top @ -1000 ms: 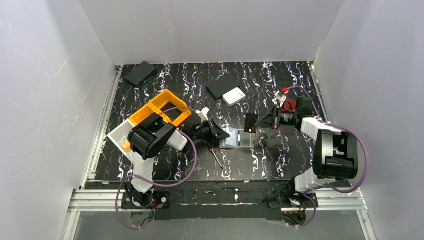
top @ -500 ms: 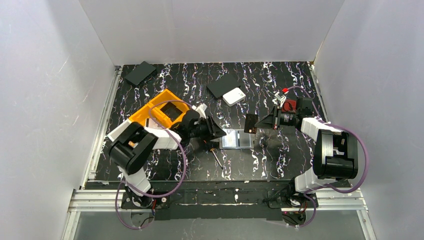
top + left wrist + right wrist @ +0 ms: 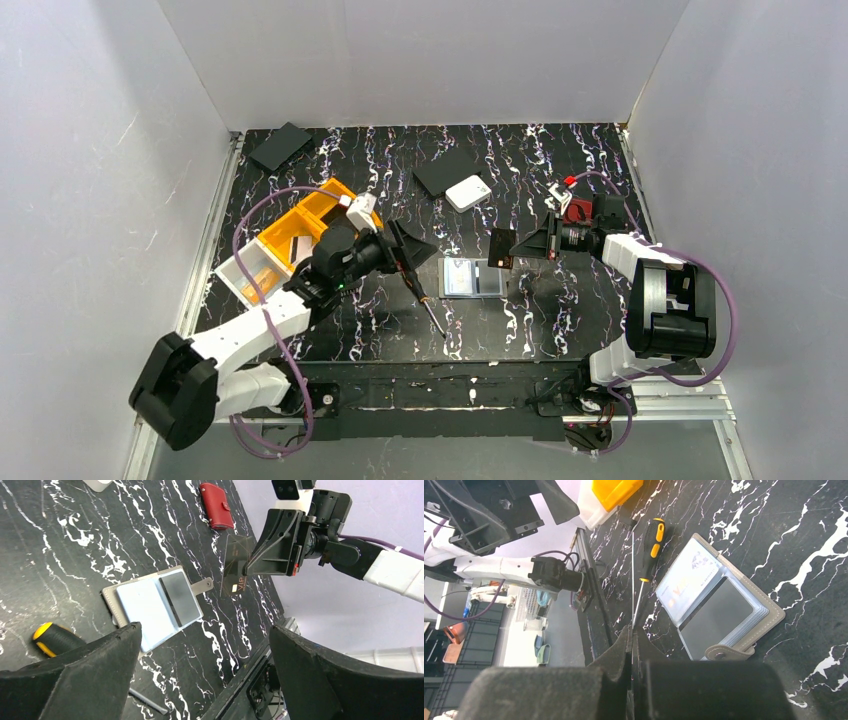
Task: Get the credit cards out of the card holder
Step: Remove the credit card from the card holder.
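Note:
The card holder (image 3: 474,278) lies open on the black marbled table, tab to the right. Its pockets show a pale blue card (image 3: 142,607) and a grey card (image 3: 179,598). My right gripper (image 3: 512,246) hovers just right of it, shut on a dark card (image 3: 234,565) lettered VIP and held flat above the table. In the right wrist view that dark card (image 3: 632,580) shows edge-on between the closed fingers of the right gripper (image 3: 631,637). My left gripper (image 3: 410,250) stands wide open and holds nothing, left of the holder; in its wrist view the left gripper (image 3: 205,675) frames the card holder.
A yellow-and-black screwdriver (image 3: 425,298) lies left of the holder. An orange bin (image 3: 300,232) stands at the left. A white square box (image 3: 467,192) and a flat black rectangle (image 3: 447,170) are behind. A red wallet (image 3: 575,210) lies at the right.
The left gripper opened wide and drew back left, away from the card holder, as it rose. The right arm and its card stayed still.

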Available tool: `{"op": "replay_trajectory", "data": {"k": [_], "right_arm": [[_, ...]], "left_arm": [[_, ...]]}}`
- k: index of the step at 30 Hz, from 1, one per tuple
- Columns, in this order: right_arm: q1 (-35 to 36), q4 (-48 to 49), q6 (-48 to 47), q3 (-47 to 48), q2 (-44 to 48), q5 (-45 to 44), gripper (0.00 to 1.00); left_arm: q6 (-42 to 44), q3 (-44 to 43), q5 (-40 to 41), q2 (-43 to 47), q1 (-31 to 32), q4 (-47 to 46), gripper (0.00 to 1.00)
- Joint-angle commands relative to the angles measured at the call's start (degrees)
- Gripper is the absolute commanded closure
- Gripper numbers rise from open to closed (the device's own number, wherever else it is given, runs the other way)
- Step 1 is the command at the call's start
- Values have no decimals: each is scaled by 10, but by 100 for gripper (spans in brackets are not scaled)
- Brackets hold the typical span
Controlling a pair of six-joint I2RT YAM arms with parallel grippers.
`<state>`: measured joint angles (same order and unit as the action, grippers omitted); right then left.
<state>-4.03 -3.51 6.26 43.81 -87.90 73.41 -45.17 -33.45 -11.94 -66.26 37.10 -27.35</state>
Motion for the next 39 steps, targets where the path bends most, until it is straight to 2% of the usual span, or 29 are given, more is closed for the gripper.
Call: {"op": "replay_trajectory", "data": {"k": [1,8,14,22,24,31,39], "right_arm": [[0,-10,-24,23,20,30,99],[10,-29,-49,30,22,63,99],[16,-62,-82,38,25,93,99],[28,-93,-111,45,28,114,99],[29,-105,-120,50,28,115,99],[33,-110,-125,51,29,115,99],[34,-111,-127,51,29,115,99]], "left_arm": [[7,24,-18,50,-14,18,2],[-13,-10,-120,8,-2,11,2],[9,-73,-119,-82,56,-17,2],[1,-145,-133,-207,89,-85,2],[-8,-150,-139,-232,91,-117,6],[-39,-177,-171,-296,91,-166,30],[-73,-186,-195,-329,91,-236,54]]}}
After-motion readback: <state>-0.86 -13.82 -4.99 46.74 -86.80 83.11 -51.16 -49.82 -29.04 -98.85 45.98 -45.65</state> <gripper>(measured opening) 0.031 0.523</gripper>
